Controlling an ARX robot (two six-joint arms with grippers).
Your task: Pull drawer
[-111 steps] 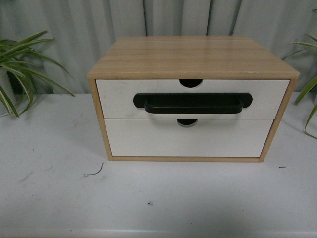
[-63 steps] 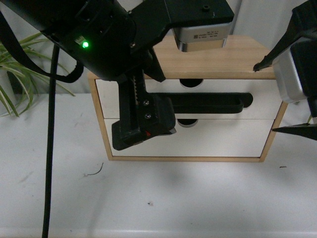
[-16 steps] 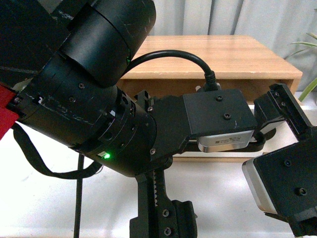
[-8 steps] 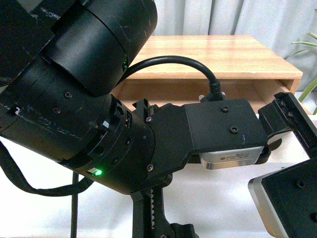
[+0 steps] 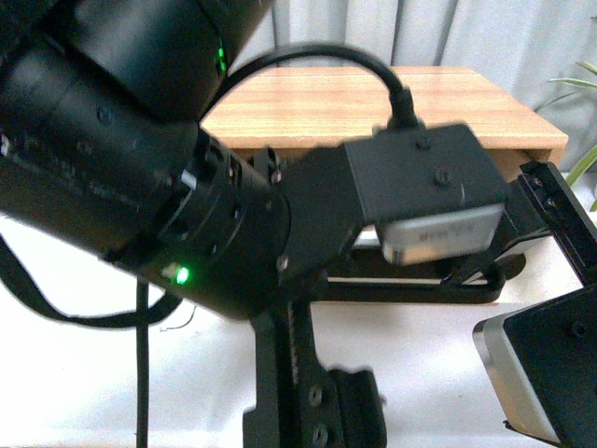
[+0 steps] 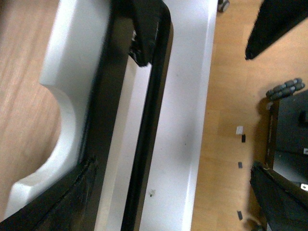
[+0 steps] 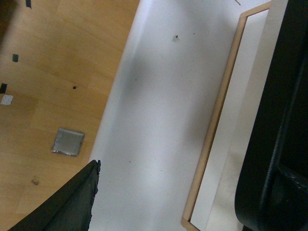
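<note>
Under the top of the light wooden cabinet (image 5: 373, 103), a shadowed opening shows where, seven seconds ago, the white-fronted wooden drawer (image 6: 67, 72) sat flush. Its long black bar handle (image 5: 420, 291) now stands slightly closer to the cabinet than half a second ago. The cabinet rests on the white table (image 5: 75, 373).

In the left wrist view the drawer's front is white, with a half-round notch in its top edge and a black plate (image 6: 103, 106) behind the bar. The left gripper (image 6: 117, 111) has its jaws wide apart. One finger (image 6: 147, 29) seems tucked behind the bar, though blur leaves the contact uncertain. The right gripper (image 6: 250, 111) is spread wide, with a finger at the drawer's handle.

In the front view, which is smeared by motion, the bulky black left arm (image 5: 140, 168) hides most of the drawer front.
</note>
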